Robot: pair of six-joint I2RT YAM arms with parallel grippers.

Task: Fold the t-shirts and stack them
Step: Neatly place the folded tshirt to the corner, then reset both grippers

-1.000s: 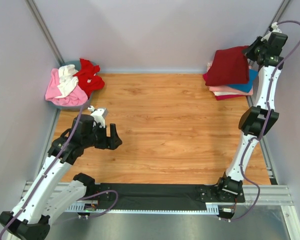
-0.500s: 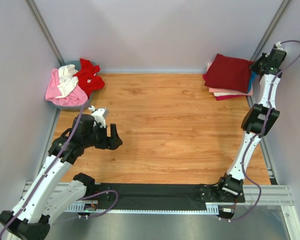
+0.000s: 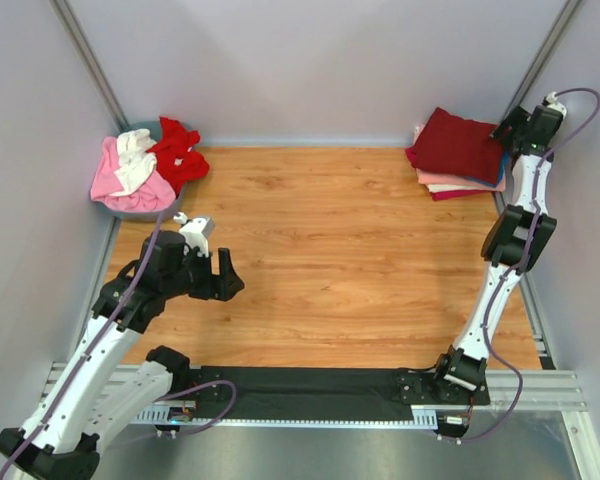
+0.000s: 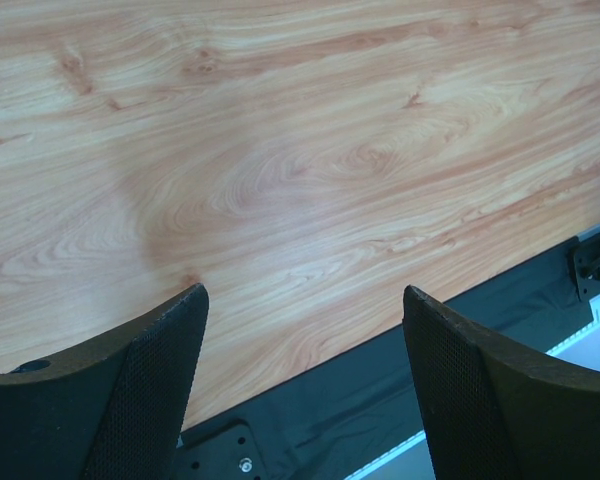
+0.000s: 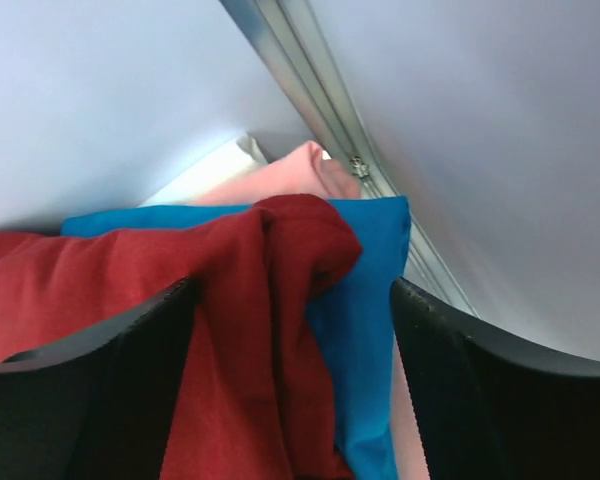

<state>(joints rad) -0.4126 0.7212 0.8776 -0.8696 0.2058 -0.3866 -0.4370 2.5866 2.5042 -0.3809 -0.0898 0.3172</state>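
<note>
A stack of folded t-shirts lies at the back right corner, with the dark maroon one on top. Under it are a teal-blue one and a pink one. My right gripper is at the stack's right edge. In the right wrist view its jaws stand open, and a bunched corner of the maroon shirt lies loose between them. Unfolded pink, white and bright red t-shirts are heaped at the back left. My left gripper hovers open over bare wood, holding nothing.
The heaped shirts sit in a grey basin against the left wall. Grey walls close in the wooden table on three sides. A metal corner post runs just behind the stack. A black mat covers the near edge by the arm bases.
My right gripper opened and let go of the maroon shirt, which settled flat on the stack. The right arm drew back towards the right wall. The left arm barely moved.
</note>
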